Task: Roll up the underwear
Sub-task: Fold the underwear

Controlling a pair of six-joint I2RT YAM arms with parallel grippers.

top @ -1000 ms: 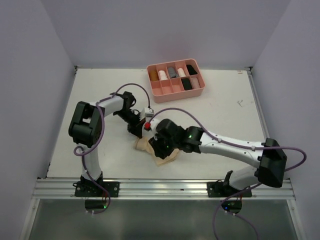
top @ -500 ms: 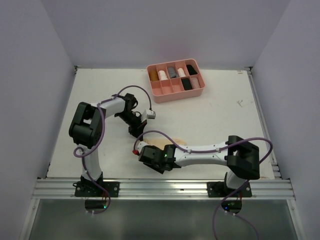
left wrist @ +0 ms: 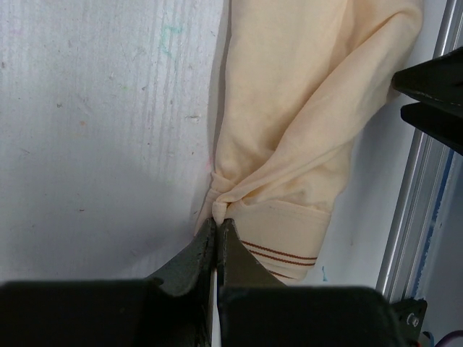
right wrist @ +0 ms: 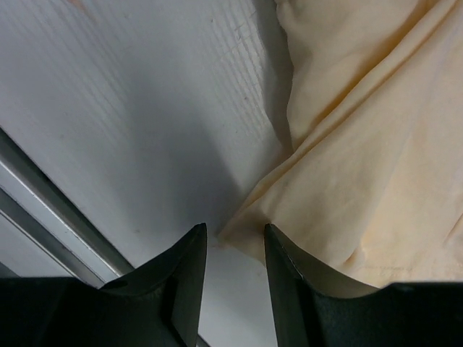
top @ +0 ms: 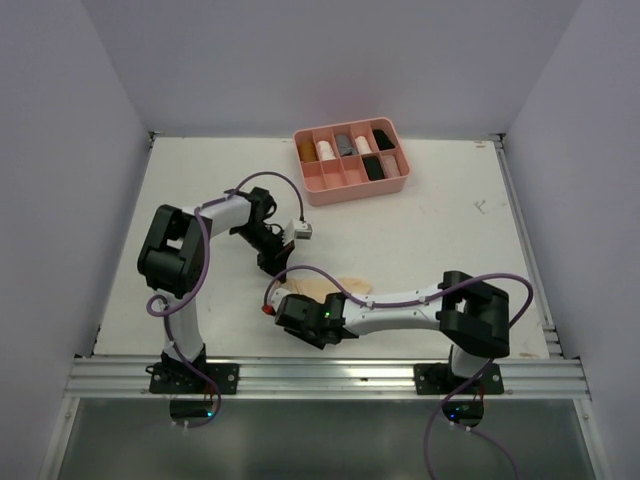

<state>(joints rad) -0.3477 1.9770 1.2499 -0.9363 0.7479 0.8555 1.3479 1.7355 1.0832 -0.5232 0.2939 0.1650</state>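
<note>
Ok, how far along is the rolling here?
Done: several small bundles sit in compartments of the pink tray. In hand: the left gripper is shut on a corner of the tan underwear, which lies loose, unrolled; the right gripper stands open at its edge, gripping nothing. Left: rolling this one.

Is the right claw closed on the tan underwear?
No, the right claw stands open, its fingers apart, at the edge of the tan underwear.
</note>
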